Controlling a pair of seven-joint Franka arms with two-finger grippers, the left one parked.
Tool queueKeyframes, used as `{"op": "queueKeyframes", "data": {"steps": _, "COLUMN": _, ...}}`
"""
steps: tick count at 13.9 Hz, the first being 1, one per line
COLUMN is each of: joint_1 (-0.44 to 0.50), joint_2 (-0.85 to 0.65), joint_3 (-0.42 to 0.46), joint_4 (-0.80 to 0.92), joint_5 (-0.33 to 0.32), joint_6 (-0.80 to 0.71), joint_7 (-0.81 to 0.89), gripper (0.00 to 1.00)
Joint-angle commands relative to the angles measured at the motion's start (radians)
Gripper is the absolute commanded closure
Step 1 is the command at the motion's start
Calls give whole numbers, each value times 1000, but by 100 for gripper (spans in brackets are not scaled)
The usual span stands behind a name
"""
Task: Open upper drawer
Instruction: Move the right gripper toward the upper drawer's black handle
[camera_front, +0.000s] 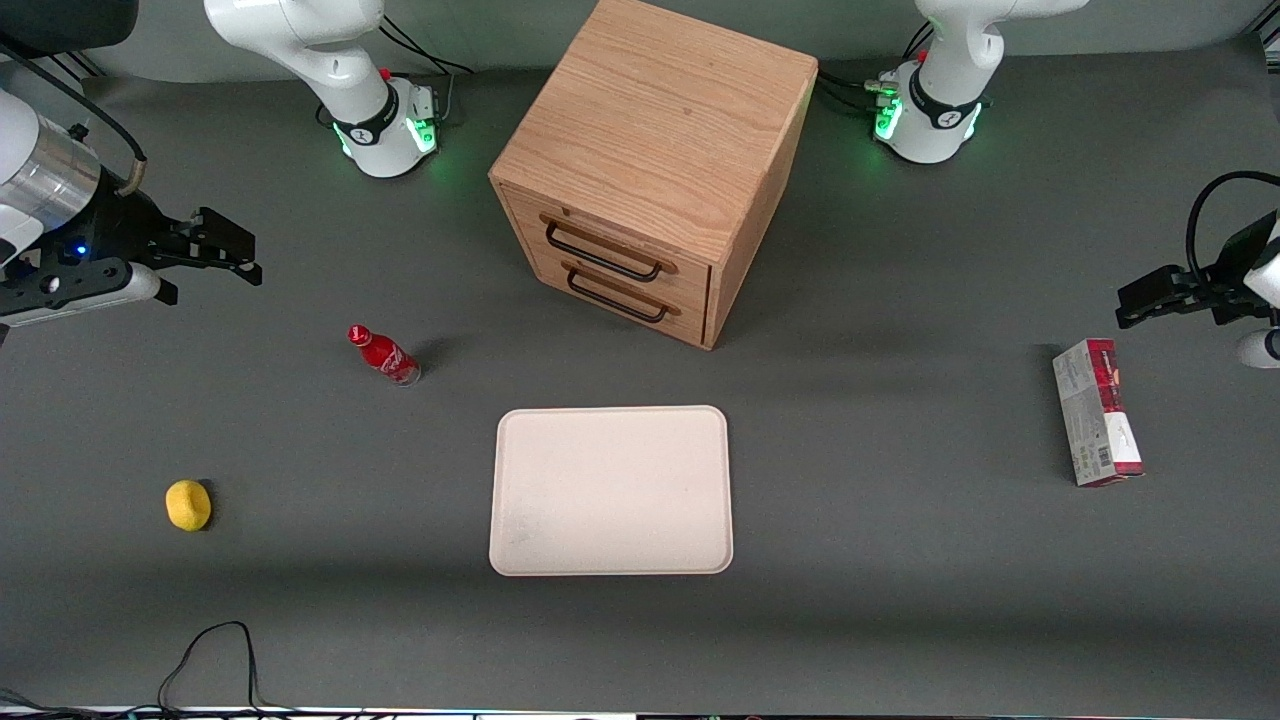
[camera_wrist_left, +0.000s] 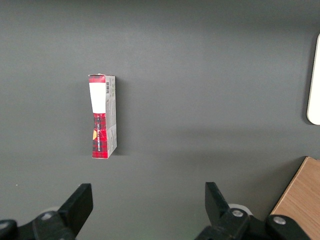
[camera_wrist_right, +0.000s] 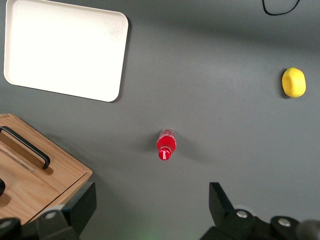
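Hovering spread and empty well apart from the cabinet, the gripper should grasp the rigid upper drawer by its thin black wire handle, likely sliding stiffly.

Matt cloth-like bench, oak-grained wood, black wire and plastic

The bench is covered in a matt dark grey surface. The cabinet and its upper drawer are seen in light, grained wood with a black wire handle. The pincer, held wide open above the bench, is finished in matt black. Nearby, a glossy red bottle is seen, and a smooth matt cream tray.
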Motion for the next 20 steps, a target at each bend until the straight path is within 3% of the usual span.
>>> {"op": "queueKeyframes", "data": {"steps": 1, "joint_1": 9, "joint_2": 3, "joint_3": -8, "joint_4": 21, "joint_5": 2, "joint_6": -23, "joint_7": 7, "gripper": 0}}
{"op": "queueKeyframes", "data": {"steps": 10, "joint_1": 11, "joint_2": 27, "joint_3": -1, "joint_4": 44, "joint_5": 16, "joint_6": -22, "joint_7": -5, "gripper": 0}}
{"op": "queueKeyframes", "data": {"steps": 15, "joint_1": 144, "joint_2": 69, "joint_3": 4, "joint_4": 59, "joint_5": 16, "joint_6": -22, "joint_7": 9, "gripper": 0}}
{"op": "queueKeyframes", "data": {"steps": 20, "joint_1": 201, "joint_2": 145, "joint_3": 7, "joint_4": 90, "joint_5": 20, "joint_6": -14, "joint_7": 0, "gripper": 0}}
